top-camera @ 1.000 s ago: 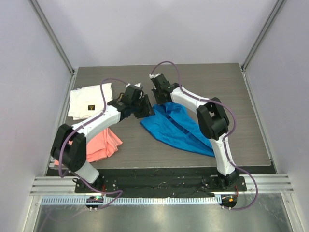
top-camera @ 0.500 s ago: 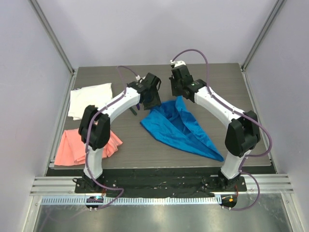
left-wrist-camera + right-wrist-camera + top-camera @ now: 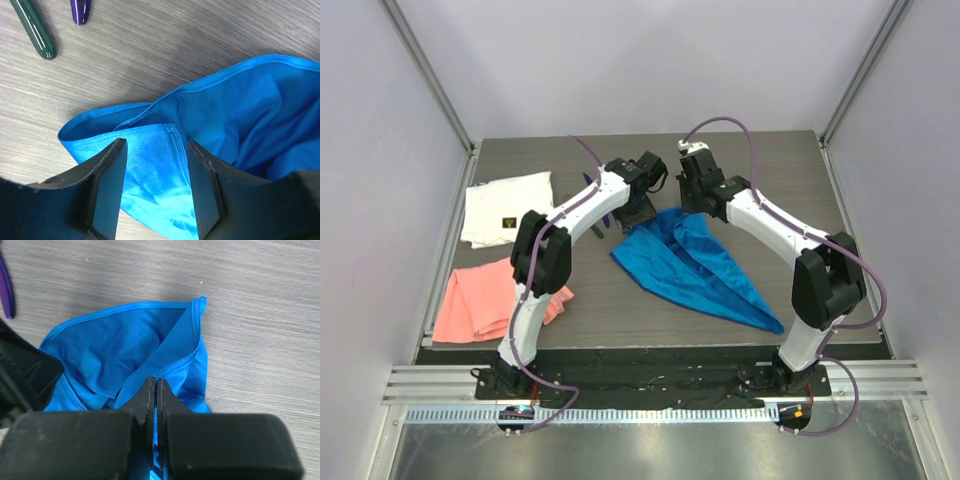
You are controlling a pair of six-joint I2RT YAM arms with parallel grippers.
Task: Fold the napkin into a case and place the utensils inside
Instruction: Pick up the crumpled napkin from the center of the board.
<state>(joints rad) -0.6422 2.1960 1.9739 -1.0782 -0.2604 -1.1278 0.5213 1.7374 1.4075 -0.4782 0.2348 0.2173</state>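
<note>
- Well, your right gripper (image 3: 156, 383) pinches a fold of the blue napkin (image 3: 692, 262).
- Your left gripper (image 3: 155, 146) has its jaws apart over a napkin corner, holding nothing.
- The napkin lies bunched on the table (image 3: 800, 180).
- The purple utensil (image 3: 80, 10) and the green-handled utensil (image 3: 34, 29) lie side by side near that corner.

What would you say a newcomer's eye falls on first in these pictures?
The bright blue napkin lies rumpled in the middle of the table. At its far end the right gripper is pinched shut on a fold, while the left gripper hangs open over a corner. A white cloth and a pink cloth lie to the left.
</note>
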